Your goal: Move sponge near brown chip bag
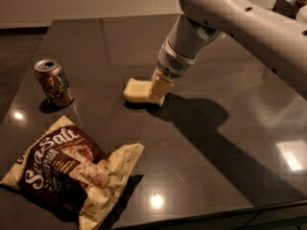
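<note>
The tool (159,91) is down at the worktop (230,143), about the middle of it, its cream tip set against the right end of the sponge (135,89). It is nearly closed and still closing, but from where I stand I cannot tell whether it is pinching the sponge. The pale arm (230,13) slants down to it from the far right corner and throws a broad shadow across the dark, glossy surface towards the right edge.

The sponge is a pale yellow block lying flat at mid-worktop, a little nearer the far edge than the near one, touching the tool on its right side.

The brown chip bag (67,171) lies flat and crumpled at the near left corner, well apart from the sponge. Its face is dark brown with pictured chips and its edges are cream. "Sea Salt" runs across it in large white slanted letters; the smaller print beneath is too fine to read.

A soda can (53,82) stands upright near the left edge, between the bag and the far left corner. Its top is open and its brownish label carries a design I cannot read.
</note>
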`<state>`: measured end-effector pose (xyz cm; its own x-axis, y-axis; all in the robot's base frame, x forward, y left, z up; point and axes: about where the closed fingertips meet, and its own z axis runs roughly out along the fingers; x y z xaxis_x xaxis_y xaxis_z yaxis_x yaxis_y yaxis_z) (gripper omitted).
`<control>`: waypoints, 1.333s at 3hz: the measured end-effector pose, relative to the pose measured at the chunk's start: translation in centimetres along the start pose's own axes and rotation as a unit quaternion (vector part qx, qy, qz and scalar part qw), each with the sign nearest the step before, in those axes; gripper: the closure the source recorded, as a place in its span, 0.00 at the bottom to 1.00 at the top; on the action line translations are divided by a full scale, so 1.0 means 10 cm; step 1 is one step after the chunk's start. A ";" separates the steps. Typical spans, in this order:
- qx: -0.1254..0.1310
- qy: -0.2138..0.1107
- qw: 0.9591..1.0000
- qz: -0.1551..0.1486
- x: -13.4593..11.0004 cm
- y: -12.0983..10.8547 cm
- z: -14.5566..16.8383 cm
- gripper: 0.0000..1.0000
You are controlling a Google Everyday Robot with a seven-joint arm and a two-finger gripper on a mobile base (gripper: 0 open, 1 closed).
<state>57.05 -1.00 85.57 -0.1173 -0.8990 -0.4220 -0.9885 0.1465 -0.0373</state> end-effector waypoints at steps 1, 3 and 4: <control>-0.017 -0.014 0.999 -0.041 -0.18 0.29 -0.11 1.00; -0.075 -0.025 0.987 -0.140 -0.50 0.97 -0.06 0.86; -0.098 -0.028 0.980 -0.173 -0.59 1.17 0.02 0.62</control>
<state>46.16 6.13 87.49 0.2277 -0.8558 -0.4645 -0.9682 -0.2497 -0.0145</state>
